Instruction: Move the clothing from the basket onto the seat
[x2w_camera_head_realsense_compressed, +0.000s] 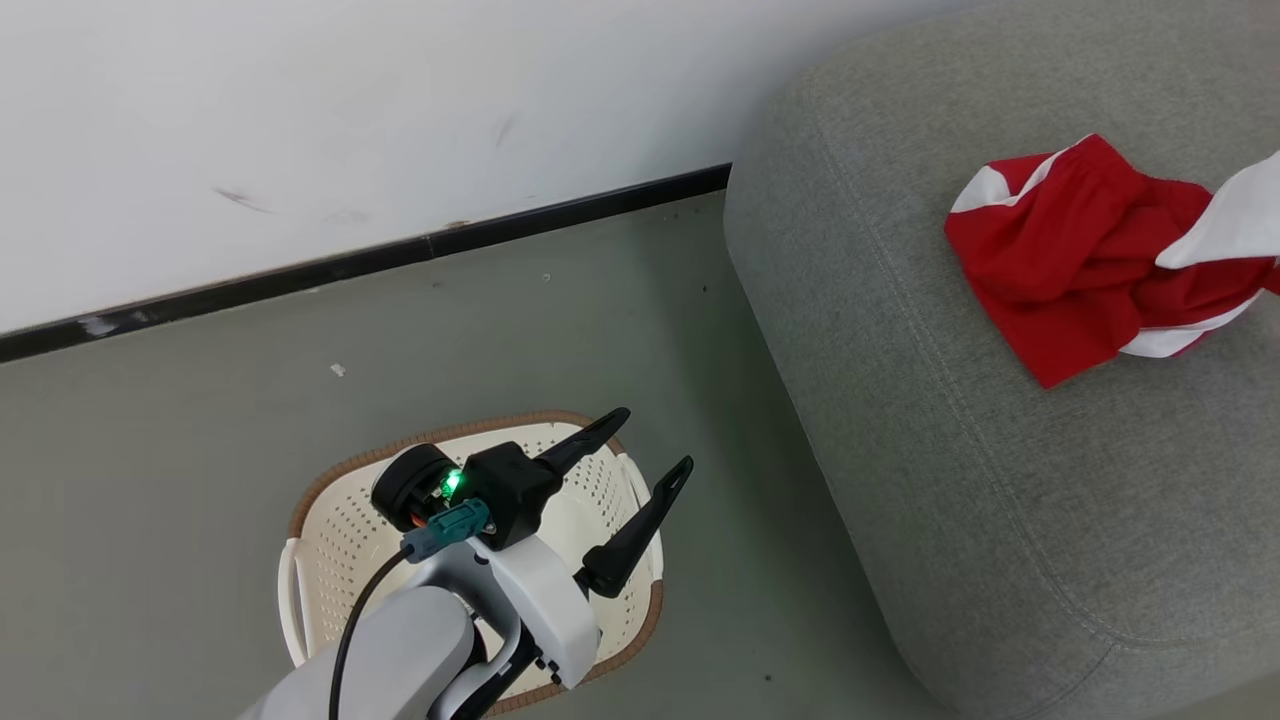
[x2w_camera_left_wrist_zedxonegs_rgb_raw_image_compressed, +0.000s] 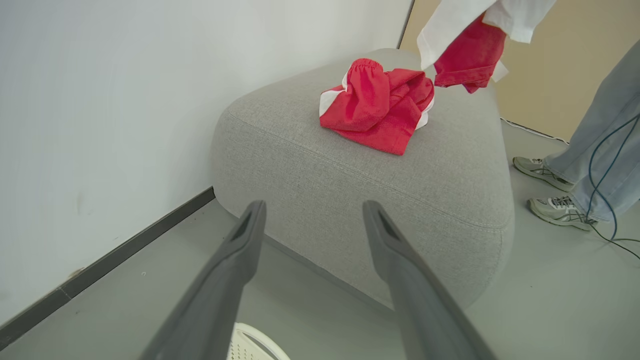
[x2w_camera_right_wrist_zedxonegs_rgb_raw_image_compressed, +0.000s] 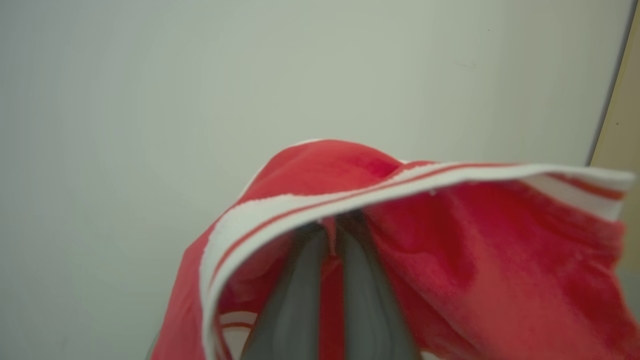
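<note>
- Left gripper (x2w_camera_head_realsense_compressed: 656, 437), lower centre of the head view, above the basket (x2w_camera_head_realsense_compressed: 335, 545), jaws spread wide.
- Right gripper (x2w_camera_right_wrist_zedxonegs_rgb_raw_image_compressed: 334, 226) clenched on the hanging garment (x2w_camera_right_wrist_zedxonegs_rgb_raw_image_compressed: 475, 240), bottom centre of its wrist view.
- The crumpled garment (x2w_camera_head_realsense_compressed: 1060, 260) lies on the seat (x2w_camera_head_realsense_compressed: 950, 480), head view's upper right.

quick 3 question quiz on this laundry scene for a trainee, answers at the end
1. True or false: the left gripper, over the cream-white perforated plastic basket, is open and empty.
2. The crumpled red and white fabric garment lies on: A the floor; B the large grey upholstered seat; C the basket.
3. What do the fingers of the right gripper pinch?
Key: 1 true; 2 B; 3 a second red and white garment.
</note>
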